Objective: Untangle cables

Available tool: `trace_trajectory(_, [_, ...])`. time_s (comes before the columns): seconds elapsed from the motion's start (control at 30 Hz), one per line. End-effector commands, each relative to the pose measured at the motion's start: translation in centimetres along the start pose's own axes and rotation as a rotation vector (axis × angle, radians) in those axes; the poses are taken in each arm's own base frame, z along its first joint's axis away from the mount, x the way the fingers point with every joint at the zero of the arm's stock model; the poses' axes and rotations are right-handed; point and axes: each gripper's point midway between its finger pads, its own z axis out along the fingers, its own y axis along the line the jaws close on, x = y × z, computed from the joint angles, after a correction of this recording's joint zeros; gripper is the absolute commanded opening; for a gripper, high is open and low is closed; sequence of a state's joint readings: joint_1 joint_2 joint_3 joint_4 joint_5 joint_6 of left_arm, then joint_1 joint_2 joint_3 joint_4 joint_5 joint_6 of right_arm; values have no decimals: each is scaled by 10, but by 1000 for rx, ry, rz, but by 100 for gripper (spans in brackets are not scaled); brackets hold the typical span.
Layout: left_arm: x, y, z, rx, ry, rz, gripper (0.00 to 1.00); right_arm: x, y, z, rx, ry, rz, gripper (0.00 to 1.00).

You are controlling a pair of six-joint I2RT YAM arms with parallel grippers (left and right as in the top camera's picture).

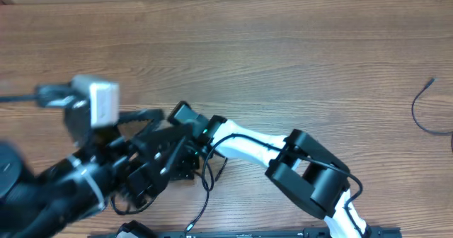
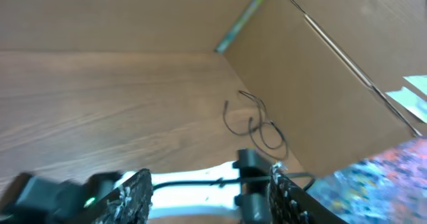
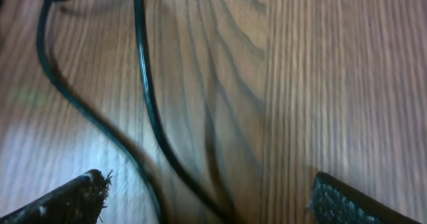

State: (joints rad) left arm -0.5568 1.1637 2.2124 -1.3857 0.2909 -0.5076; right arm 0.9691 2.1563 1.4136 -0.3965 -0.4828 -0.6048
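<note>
Your right gripper is standing wide open, its two dark fingers spread to either side of the wrist view and gripping nothing. Your left gripper is also keeping its jaws parted, roughly halfway, and nothing is showing between its fingers (only the right arm's white link and its fixed wire are crossing behind the gap).

The cables are lying in a small tangle on the table close to its front edge, just beside the two grippers, which are meeting left of centre in the overhead view. One trailing strand is running out of the tangle toward the front edge. In the right wrist view, two black strands are lying flat on the wood and passing between the open fingers, touching neither finger as far as you can see.

A separate cable is lying well apart at the table's right side and running off the edge of the overhead view. The left wrist view is showing a looped cable on the wood near the foot of a cardboard wall; you cannot tell whether it is the same one.

Further out, the right arm is reaching in from the front right, and the left arm, blurred and with a white camera fixed to its wrist, is coming in from the front left.
</note>
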Motion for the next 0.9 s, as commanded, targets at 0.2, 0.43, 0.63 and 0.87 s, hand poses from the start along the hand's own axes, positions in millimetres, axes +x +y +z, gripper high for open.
trace_trajectory(0.2, [-1,-24,12,132,47,-6,56,18,-18,26,51,28,4,4])
trace_trajectory(0.43, [0,-23,11,129,49,2,55,27,-72,-10,175,-6,118,4])
trace_trajectory(0.63, [2,-15,12,91,52,28,58,40,-137,-89,323,-104,343,4])
trace_trajectory(0.87, [18,35,11,-172,91,16,60,55,-164,-179,367,-210,448,4])
